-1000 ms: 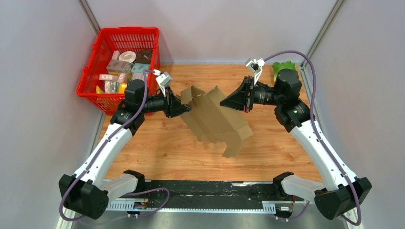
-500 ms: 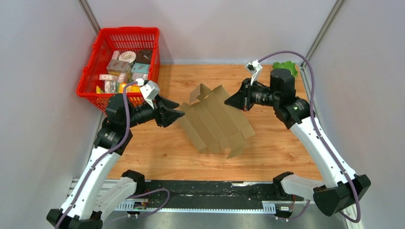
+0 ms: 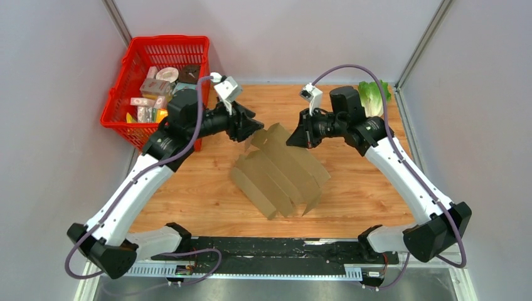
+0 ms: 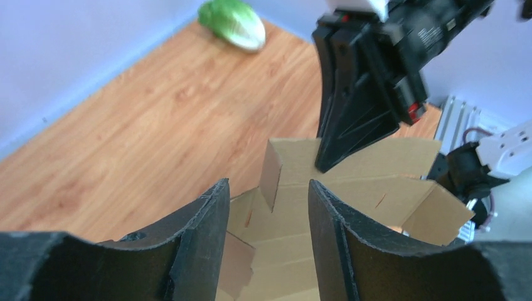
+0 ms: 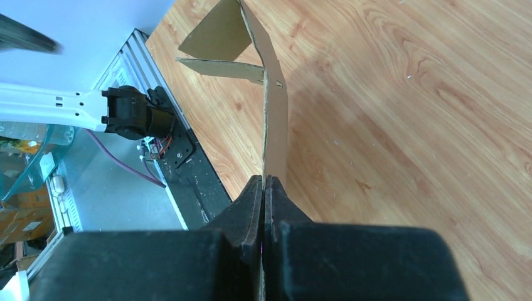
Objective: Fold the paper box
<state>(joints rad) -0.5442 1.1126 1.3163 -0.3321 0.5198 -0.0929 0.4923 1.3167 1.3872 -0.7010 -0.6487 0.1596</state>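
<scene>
The paper box point(image 3: 279, 174) is a flat brown cardboard sheet with creases and flaps, lying slanted mid-table. My right gripper point(image 3: 290, 141) is shut on its far edge and holds that edge up. In the right wrist view the sheet point(image 5: 276, 106) runs edge-on out of the closed jaws of the right gripper point(image 5: 264, 183). My left gripper point(image 3: 257, 128) is open and empty, just left of the sheet's far flap. In the left wrist view the left gripper point(image 4: 268, 189) frames an upright flap of the cardboard point(image 4: 351, 182), with the right gripper point(image 4: 351, 125) beyond it.
A red basket point(image 3: 135, 69) with several small printed packages stands at the far left, close behind my left arm. A green lettuce point(image 3: 374, 93) lies at the far right corner and also shows in the left wrist view point(image 4: 235, 24). A black rail point(image 3: 270, 251) runs along the near edge.
The left gripper moved up beside the sheet's far flap. The right gripper moved down with the sheet. The sheet dropped lower and flatter.
</scene>
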